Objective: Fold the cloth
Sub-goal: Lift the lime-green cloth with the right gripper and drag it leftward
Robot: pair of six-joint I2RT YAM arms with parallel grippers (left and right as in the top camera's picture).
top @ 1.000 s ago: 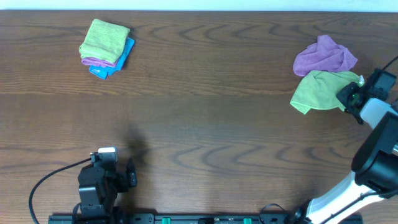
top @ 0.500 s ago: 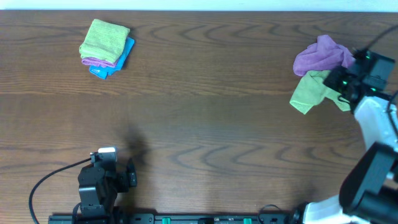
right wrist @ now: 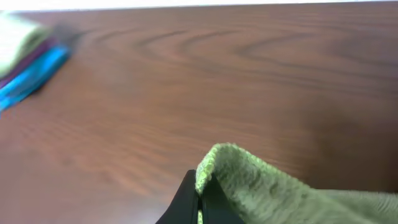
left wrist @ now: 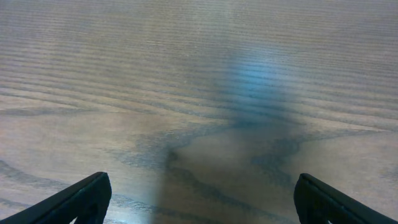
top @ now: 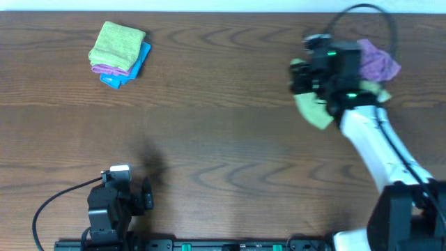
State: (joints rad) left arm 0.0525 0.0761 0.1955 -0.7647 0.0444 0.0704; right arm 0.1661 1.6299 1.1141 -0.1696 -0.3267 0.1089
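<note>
Overhead: right pincer (top: pixel 301 77) has the green cloth (top: pixel 315 113) dangling just under it, with the purple cloth (top: pixel 380 63) behind. Left wrist: left pincer (left wrist: pixel 199 208) is spread wide over bare table (left wrist: pixel 199 74). Right wrist: the jaws pinch only the cloth's hem, so I reckon a quick swing could slip it free.

The surface (top: pixel 223 139) is being shown as dark wood grain, smooth, with a soft sheen being picked up in the left wrist view. The green cloth (right wrist: pixel 267 186) is being seen as nubbly, matt towelling — its edge fuzzy against the black, matt fingers (right wrist: pixel 181 208), seemingly plastic. The purple cloth (top: pixel 380 64) and the folded stack (top: pixel 118 52) are being rendered as the same soft, dull fabric.
</note>
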